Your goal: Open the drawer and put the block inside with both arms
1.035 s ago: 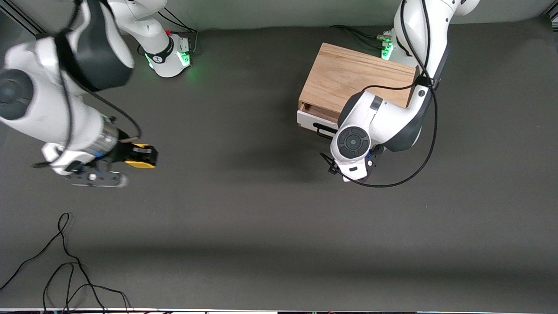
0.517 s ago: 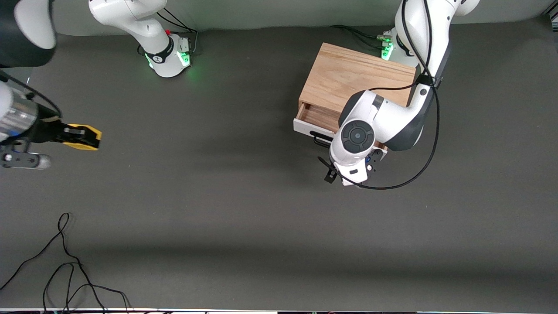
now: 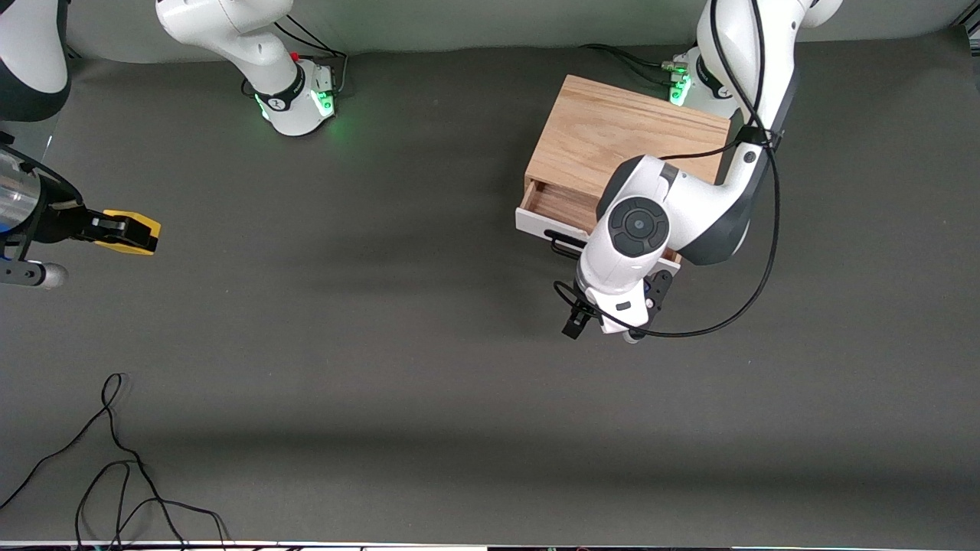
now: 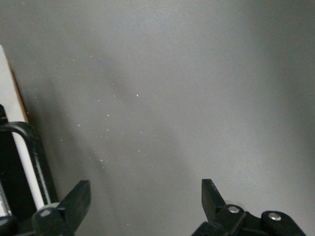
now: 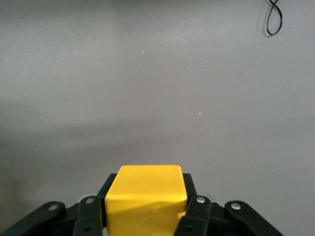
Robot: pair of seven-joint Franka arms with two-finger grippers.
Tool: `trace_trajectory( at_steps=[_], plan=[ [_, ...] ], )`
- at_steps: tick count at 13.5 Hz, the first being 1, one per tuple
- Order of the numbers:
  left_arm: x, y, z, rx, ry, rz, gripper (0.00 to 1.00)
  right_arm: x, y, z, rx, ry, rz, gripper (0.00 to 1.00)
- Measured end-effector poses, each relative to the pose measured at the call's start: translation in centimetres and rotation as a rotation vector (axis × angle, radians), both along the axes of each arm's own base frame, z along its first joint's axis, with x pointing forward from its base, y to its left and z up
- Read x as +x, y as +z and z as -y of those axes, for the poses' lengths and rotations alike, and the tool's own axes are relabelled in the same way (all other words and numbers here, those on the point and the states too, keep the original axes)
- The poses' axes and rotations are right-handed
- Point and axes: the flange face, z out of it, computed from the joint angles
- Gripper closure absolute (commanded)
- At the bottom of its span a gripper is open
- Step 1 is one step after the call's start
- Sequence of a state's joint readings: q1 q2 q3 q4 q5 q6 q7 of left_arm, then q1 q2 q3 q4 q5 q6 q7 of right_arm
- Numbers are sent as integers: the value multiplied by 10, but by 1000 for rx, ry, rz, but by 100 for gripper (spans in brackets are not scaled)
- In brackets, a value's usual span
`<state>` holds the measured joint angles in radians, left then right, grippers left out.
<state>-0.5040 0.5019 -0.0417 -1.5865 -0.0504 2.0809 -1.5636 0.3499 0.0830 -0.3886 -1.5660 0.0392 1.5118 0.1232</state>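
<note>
Yellow is what I pick out first: the block (image 3: 132,232) is pinched in my right end effector (image 3: 115,228), held up over the bench (image 3: 429,367) well toward the right arm's end, a long way from the cabinet (image 3: 624,138). The right wrist view confirms the grip, with the block (image 5: 146,199) seated squarely between the black fingers (image 5: 196,216) and only bare mat under it.

Moving across to the cabinet, the drawer (image 3: 547,210) is pulled partway out; I can see a strip of its wood floor above the white front panel. The bar handle (image 3: 565,243) is free. My left end effector (image 3: 576,317) hangs over the mat just in front of the drawer, fingers spread with nothing between them; in the left wrist view its fingertips (image 4: 74,204) are wide apart, and the handle (image 4: 32,157) and white panel sit just beside them.

So I judge the opening step as done or nearly done, and the block picked up. What remains is carrying the block across to the drawer and releasing it inside. The opening looks shallow, and the left arm covers much of it from above, so I may need to pull the drawer further or move that arm off first.

The bench is a dark grey matte mat, plain and even. A loose black cable (image 3: 115,459) lies on it nearer the camera than the block. A pale wall runs along the bases.
</note>
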Motion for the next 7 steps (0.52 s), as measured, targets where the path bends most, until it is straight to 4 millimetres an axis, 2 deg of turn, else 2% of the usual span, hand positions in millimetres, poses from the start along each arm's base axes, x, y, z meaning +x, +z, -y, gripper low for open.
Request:
trace_trajectory(
  at_steps=[3, 7],
  plan=[
    [-12, -10, -6, 60, -11, -107, 0, -9, 0, 12, 10, -17, 1, 78],
    [-18, -20, -13, 95, -11, -168, 0, -9, -1, 11, 12, -15, 6, 78]
  ],
)
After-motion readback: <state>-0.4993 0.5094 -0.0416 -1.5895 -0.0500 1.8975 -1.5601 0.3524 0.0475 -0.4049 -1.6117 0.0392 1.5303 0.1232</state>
